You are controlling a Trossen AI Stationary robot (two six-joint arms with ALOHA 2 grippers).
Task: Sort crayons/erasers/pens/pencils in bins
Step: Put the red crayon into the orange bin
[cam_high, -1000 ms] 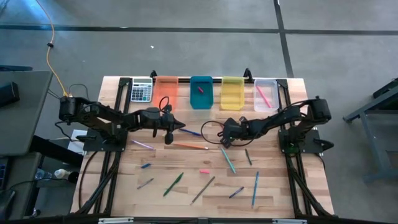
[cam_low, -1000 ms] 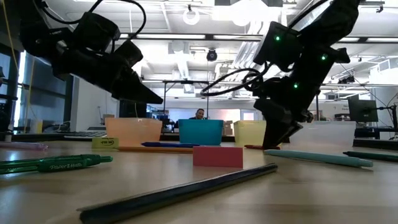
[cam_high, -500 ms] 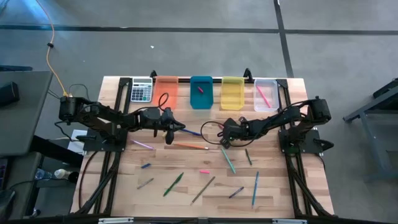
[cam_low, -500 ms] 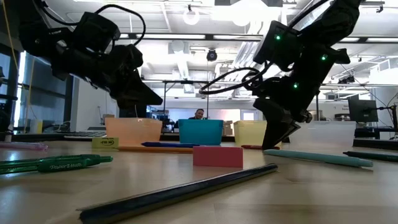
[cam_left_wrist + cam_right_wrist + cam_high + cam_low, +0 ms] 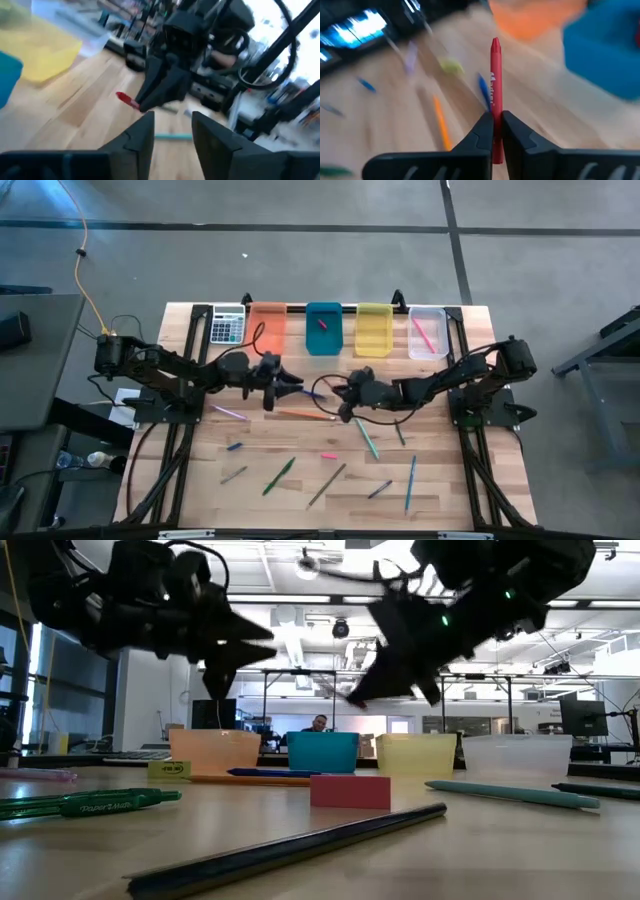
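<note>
Your right hand is clenched on a red crayon, which stands straight out from between its fingers, and it hangs above the middle of the table, at about 6 o'clock from the teal-blue bin. Your left hand is released, fingers spread with nothing between them, just off at 9 o'clock from the right one and at 6 o'clock from the orange bin. An orange pencil lies on the table below the two hands.

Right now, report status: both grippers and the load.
Right gripper shut on red crayon, lifted mid-table. Left gripper open, empty, facing it. Nothing between them.
</note>
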